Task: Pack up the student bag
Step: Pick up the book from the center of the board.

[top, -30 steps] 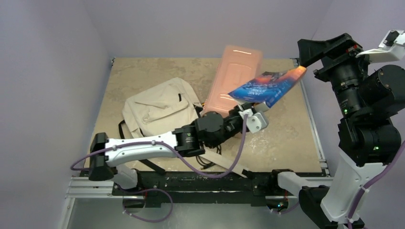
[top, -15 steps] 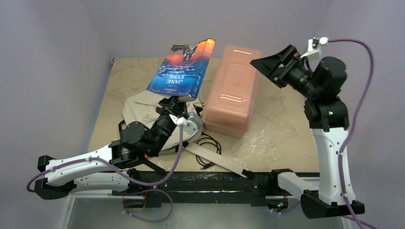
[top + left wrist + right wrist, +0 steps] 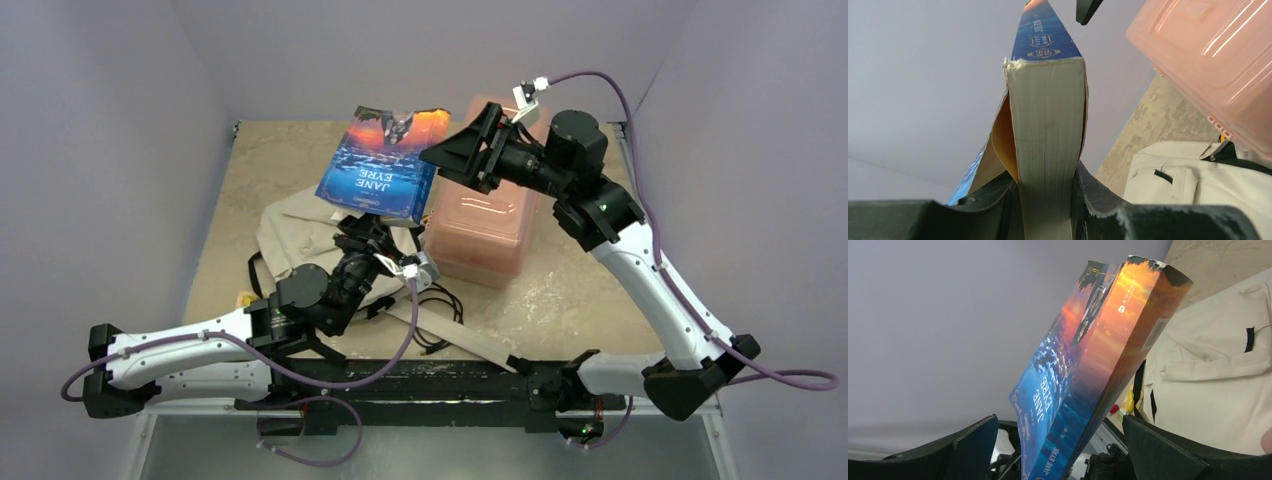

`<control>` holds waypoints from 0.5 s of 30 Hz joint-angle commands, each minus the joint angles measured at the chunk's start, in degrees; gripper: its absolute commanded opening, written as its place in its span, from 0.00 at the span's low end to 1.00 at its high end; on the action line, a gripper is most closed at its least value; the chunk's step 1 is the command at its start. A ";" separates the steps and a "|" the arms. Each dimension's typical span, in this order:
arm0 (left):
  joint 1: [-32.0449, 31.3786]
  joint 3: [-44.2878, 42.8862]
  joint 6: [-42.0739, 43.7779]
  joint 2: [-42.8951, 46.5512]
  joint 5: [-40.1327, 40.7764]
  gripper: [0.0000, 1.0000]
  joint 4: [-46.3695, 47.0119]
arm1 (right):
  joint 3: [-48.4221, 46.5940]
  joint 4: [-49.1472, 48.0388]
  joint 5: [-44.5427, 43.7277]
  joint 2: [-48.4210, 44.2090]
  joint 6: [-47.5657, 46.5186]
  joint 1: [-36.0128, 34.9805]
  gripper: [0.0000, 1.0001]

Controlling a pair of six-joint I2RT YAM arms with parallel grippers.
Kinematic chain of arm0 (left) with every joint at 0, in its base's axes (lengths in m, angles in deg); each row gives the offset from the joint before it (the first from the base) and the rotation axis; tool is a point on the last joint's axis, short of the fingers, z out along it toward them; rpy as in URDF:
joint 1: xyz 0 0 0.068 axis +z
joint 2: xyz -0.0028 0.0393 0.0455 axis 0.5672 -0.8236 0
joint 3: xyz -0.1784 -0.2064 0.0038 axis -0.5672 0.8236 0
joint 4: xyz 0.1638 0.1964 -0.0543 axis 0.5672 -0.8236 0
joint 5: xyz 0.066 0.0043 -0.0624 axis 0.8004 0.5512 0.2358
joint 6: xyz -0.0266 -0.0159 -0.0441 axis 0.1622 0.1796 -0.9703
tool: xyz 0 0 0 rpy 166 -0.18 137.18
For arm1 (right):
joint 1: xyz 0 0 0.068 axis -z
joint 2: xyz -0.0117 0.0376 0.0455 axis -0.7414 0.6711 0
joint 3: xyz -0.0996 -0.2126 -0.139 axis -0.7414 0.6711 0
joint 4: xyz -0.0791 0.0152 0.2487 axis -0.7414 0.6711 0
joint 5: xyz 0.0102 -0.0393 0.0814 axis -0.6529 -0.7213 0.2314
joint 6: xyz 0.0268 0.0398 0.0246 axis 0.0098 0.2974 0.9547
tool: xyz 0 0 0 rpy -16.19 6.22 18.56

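Observation:
A paperback book [image 3: 380, 165] with a blue and orange "Jane Eyre" cover stands upright above the beige student bag [image 3: 295, 230], which lies flat on the table. My left gripper [image 3: 368, 222] is shut on the book's lower edge; the page block [image 3: 1048, 125] is pinched between its dark fingers [image 3: 1098, 200]. My right gripper [image 3: 452, 155] is open wide at the book's right side. In the right wrist view the book [image 3: 1083, 380] stands between its spread fingers [image 3: 1158, 450] without touching them. The bag's cream fabric [image 3: 1208, 390] shows behind.
A translucent pink plastic box [image 3: 490, 225] lies right of the bag, directly under my right gripper. A black cable [image 3: 440, 300] and a beige strap [image 3: 460, 340] trail toward the front edge. Small yellow and red items [image 3: 1128, 402] lie by the bag's left side.
My left arm swung the book from the table's right side to above the bag and stood it upright. My right arm followed from the far right, jaws open, up to the book.

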 commanded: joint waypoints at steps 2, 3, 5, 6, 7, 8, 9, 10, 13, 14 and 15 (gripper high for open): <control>0.36 -1.20 5.30 1.18 1.33 0.00 11.56 | -0.01 -3.48 -6.92 1.79 4.48 -2.41 0.99; 0.35 -1.05 5.71 0.93 1.50 0.00 11.62 | -0.41 -2.96 -7.42 2.84 5.08 -3.05 0.99; 0.34 -1.03 6.78 0.40 1.79 0.00 11.84 | -1.96 -2.40 -8.25 4.93 6.28 -4.27 0.99; 0.34 -1.11 7.33 0.06 1.98 0.00 12.11 | -2.58 -2.48 -8.65 5.81 6.84 -4.97 0.99; 0.34 -1.21 7.92 -0.26 2.28 0.00 12.42 | -3.20 -2.69 -9.02 6.76 7.42 -5.64 0.99; 0.34 -1.26 8.34 -0.53 2.46 0.00 12.50 | -3.45 -3.35 -9.00 7.62 8.11 -6.19 0.98; 0.34 -1.45 8.66 -0.68 2.59 0.00 12.28 | -3.49 -4.42 -8.64 8.33 8.95 -6.65 0.96; 0.34 -1.59 8.82 -0.88 2.80 0.00 11.82 | -3.14 -5.87 -7.97 8.97 9.87 -6.97 0.90; 0.34 -1.73 8.65 -1.00 3.44 0.00 9.97 | -1.91 -9.31 -7.22 9.88 12.51 -7.24 0.76; 0.34 -1.65 8.48 -1.00 3.73 0.00 9.38 | -1.76 -9.71 -7.34 10.04 12.71 -7.31 0.75; 0.34 -1.35 8.20 -0.88 3.95 0.00 8.64 | -1.68 -9.84 -7.36 10.18 12.73 -7.35 0.74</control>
